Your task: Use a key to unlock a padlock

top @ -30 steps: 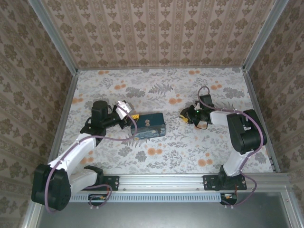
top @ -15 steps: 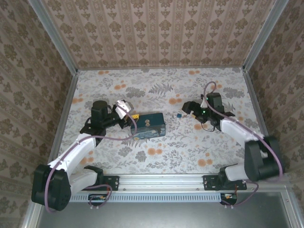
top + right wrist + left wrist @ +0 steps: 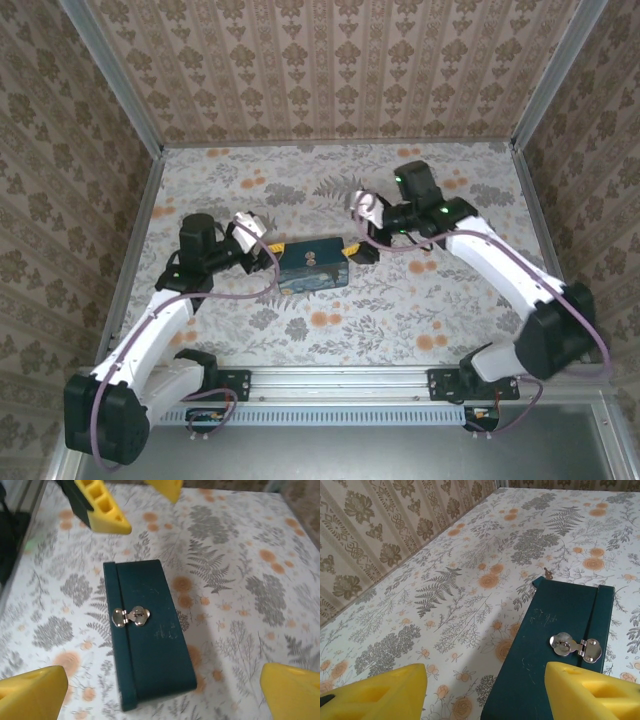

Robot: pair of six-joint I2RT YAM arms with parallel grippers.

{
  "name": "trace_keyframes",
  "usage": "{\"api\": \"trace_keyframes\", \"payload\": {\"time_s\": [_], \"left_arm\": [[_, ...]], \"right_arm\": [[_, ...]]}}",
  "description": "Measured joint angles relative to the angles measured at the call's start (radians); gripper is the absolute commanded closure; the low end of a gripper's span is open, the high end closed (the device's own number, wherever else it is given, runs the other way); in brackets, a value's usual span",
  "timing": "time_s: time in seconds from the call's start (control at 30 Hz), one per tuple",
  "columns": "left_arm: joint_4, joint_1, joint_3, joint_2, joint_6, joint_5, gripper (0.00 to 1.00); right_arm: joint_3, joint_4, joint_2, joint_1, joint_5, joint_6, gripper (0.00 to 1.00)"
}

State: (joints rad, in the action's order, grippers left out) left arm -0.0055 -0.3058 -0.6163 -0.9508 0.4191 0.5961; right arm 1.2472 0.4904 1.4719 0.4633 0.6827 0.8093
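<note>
I see no brand or label. The only writing is some faint scratched marks (image 3: pixel 165 632) on the lid of the box (image 3: pixel 312 265), too thin to read. The key (image 3: pixel 548 573) is a tiny brownish metal sliver lying on the flowered table (image 3: pixel 400 320). In my left wrist view it is just beside the box's far corner, at 12 o'clock from it, and too small for me to make out its shape. The box is dark teal and lies flat on the table, with a silver hasp (image 3: pixel 576 646) across its lid seam. My left gripper (image 3: pixel 482 690) sits at the box's 9 o'clock in the top view, yellow fingers spread wide with nothing between them. My right gripper (image 3: pixel 162 690) hangs at the box's 2 o'clock, looking down on the lid, also spread wide and holding nothing.
</note>
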Motion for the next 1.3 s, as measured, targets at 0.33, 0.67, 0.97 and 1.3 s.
{"api": "trace_keyframes", "payload": {"time_s": [0.33,0.67,0.97,1.3], "left_arm": [[-0.036,0.013,-0.001,0.012,0.0,-0.045,0.35],[-0.056,0.023,-0.008,-0.008,0.0,-0.072,0.35],[-0.055,0.027,-0.01,-0.017,-0.001,-0.074,0.35],[-0.055,0.033,-0.01,-0.016,-0.001,-0.083,0.35]], "right_arm": [[0.246,0.275,0.314,0.093,-0.047,0.295,0.0],[0.437,0.396,0.494,0.12,-0.124,0.243,0.0],[0.476,0.492,0.546,0.173,-0.2,0.162,0.01],[0.506,0.509,0.569,0.169,-0.204,0.053,0.45]]}}
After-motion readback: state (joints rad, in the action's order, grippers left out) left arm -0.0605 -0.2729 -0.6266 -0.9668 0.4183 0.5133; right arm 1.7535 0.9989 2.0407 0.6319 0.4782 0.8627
